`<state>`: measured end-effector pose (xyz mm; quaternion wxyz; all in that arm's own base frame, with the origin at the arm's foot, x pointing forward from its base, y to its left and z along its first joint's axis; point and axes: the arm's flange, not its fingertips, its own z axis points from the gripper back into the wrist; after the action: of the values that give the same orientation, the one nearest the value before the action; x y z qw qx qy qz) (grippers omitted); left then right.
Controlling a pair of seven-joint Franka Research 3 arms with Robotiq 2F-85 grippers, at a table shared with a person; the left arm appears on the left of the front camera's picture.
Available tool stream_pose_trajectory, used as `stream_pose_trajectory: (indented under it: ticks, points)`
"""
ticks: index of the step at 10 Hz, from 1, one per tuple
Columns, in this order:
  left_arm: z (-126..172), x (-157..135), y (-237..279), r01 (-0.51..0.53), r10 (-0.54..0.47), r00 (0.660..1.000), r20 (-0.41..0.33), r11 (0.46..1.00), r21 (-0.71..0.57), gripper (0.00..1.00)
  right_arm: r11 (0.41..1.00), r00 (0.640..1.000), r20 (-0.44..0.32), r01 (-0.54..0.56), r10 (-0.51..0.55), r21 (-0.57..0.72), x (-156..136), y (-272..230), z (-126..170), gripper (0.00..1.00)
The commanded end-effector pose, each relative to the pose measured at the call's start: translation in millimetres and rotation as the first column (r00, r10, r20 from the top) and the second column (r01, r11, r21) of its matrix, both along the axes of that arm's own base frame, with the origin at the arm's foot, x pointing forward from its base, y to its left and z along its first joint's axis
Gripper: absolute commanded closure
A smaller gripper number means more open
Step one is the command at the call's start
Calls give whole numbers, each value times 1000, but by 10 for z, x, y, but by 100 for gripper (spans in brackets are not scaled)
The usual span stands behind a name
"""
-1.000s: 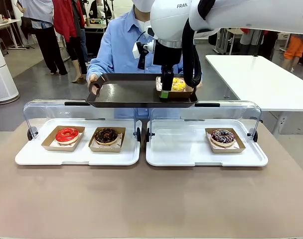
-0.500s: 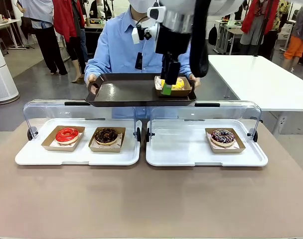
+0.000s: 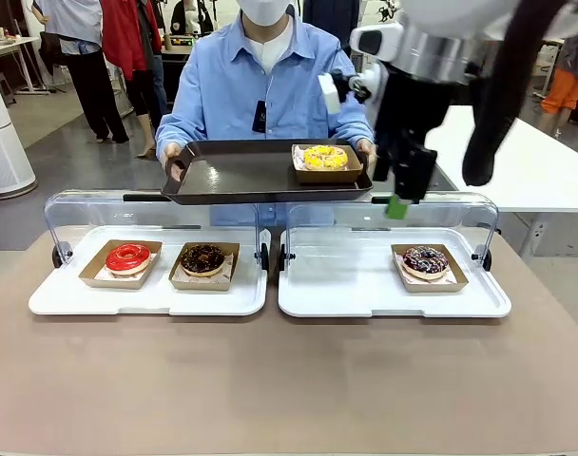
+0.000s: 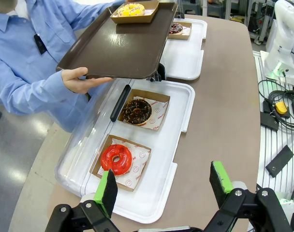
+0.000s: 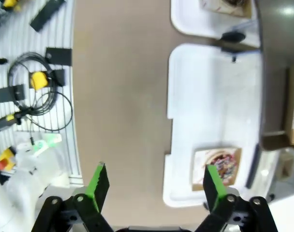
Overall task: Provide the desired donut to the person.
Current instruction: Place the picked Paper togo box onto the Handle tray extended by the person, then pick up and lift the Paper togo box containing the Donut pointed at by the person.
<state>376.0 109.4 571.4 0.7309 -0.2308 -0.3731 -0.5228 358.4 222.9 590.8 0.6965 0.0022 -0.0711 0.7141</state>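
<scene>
the yellow donut (image 3: 325, 157) sits in its box at upper centre, on the brown tray (image 3: 241, 180) the person (image 3: 270, 85) holds over the clear lids (image 3: 156, 204), the right gripper (image 3: 396, 204) hanging just right of it with fingers spread and empty, the left gripper (image 4: 164, 186) likewise gaping, empty, off to the left of the red donut (image 4: 116, 159).

On the desk (image 3: 289, 380), the left case (image 3: 51, 302) and right case (image 3: 346, 299) sat just beside each other. The left case held the outer donut (image 3: 128, 256) and, to its right, the inner donut (image 3: 203, 257). The right case held the lone donut (image 3: 425, 260) near its right end. Behind them, the person (image 3: 270, 85) held a serving tray (image 3: 241, 176) with the tray donut (image 3: 325, 157) at its right end. The right claw (image 3: 396, 206) hung right of it.
</scene>
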Motion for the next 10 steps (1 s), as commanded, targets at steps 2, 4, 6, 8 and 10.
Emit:
stream_pose_trajectory:
  ticks: [2, 4, 6, 8, 10]
  points:
    - [6, -7, -2, 0, 0, 1000, 1, 1000, -15, 0, 997, 997, 5, 75, -75, 22, 140, -267, -157, 0]
    - [6, -7, -2, 0, 0, 1000, 1, 1000, -15, 0, 984, 991, 43, 132, -127, -123, 459, -241, -157, 0]
    - [6, -7, -2, 0, 0, 1000, 1, 1000, -15, 0, 997, 997, -10, 73, -73, 13, 160, -341, -140, 0]
    - [6, -7, -2, 0, 0, 1000, 1, 1000, -15, 0, 997, 997, -10, 73, -73, 13, 160, -341, -140, 0]
    - [6, -7, -2, 0, 0, 1000, 1, 1000, -15, 0, 997, 997, -10, 73, -73, 13, 160, -341, -140, 0]
